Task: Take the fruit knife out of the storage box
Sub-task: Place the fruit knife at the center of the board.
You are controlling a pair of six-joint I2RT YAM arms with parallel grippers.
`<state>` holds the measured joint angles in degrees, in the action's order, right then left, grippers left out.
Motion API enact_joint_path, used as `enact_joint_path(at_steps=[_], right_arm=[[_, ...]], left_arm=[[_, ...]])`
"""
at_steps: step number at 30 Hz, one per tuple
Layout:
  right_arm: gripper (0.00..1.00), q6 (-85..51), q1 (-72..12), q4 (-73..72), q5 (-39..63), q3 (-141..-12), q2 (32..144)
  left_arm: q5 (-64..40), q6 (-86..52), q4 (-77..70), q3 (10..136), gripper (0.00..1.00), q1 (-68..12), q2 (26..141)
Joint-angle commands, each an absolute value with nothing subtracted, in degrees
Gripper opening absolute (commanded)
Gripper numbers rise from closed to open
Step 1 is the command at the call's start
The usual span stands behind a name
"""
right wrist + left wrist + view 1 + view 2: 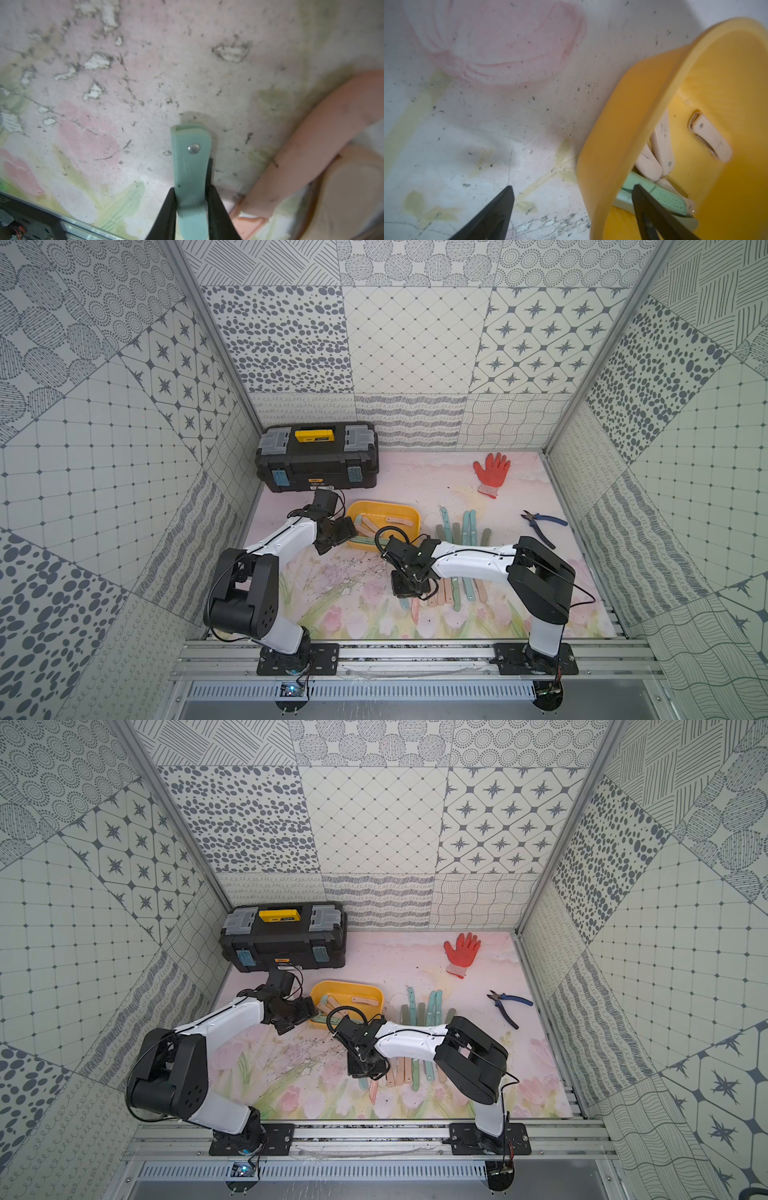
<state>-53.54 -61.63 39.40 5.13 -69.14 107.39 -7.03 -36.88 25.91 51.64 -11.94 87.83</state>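
Knife [192, 166] clamped in right jaws may slip; left jaws, apart astride storage box [623, 124] rim, could tip it.

We see patchwork walls [415, 344] of grey-and-white patterns closing three sides — below, our worktop [432, 485] wears a scuffed pastel tulip print.
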Motion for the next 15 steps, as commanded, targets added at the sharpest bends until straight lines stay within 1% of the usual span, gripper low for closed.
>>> enact_joint_path(at_steps=[1, 7, 10, 13, 15], right_arm=[[0.17, -55.55, -61.35, 42.76, 1.86, -66.99, 106.87], [0.17, -55.28, -61.35, 44.38, 0.23, -67.41, 106.67], [0.19, -54.99, -61.27, 43.25, 0.27, -66.86, 106.06], [0.25, -54.23, -61.35, 42.14, 1.34, -67.56, 106.77], [0.35, -53.84, -61.48, 41.49, 2.1, -68.36, 107.4]], left_arm=[[-6.63, -36.3, 24.61, 51.76, 0.89, -11.91, 88.1], [-6.78, -36.23, 24.61, 51.94, 0.89, -11.95, 88.41], [-6.56, -36.28, 24.62, 51.78, 0.89, -11.95, 88.0], [-6.68, -36.27, 24.7, 51.86, 0.89, -11.9, 88.07], [-6.57, -36.28, 24.87, 52.01, 0.89, -11.95, 88.0]])
